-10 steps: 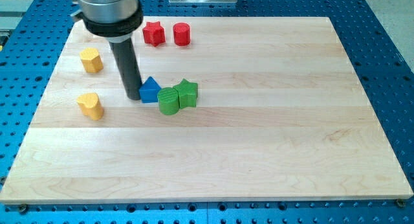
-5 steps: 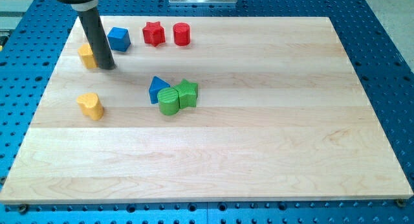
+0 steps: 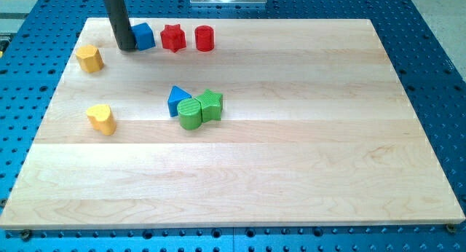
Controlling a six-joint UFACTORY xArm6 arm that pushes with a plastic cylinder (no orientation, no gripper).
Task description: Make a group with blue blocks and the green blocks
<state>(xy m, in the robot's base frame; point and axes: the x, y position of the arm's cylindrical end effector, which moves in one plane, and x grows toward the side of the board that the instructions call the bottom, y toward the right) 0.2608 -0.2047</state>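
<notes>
A blue triangular block (image 3: 177, 100) touches a green rounded block (image 3: 190, 113), which touches a green star block (image 3: 210, 103); they form a cluster left of the board's middle. A blue cube (image 3: 143, 36) sits near the view's top left. My tip (image 3: 126, 46) is at the cube's left side, touching it or nearly so. The rod rises out of the view's top.
A red star (image 3: 172, 37) and a red cylinder (image 3: 205, 38) sit right of the blue cube. A yellow block (image 3: 89, 58) lies at the far left, another yellow block (image 3: 101, 119) below it. The wooden board (image 3: 291, 135) lies on a blue perforated table.
My tip moved from beside the blue triangle up and left, past the upper yellow block, to the blue cube's left side. The upper yellow block shifted left. The blue cube moved slightly right and up.
</notes>
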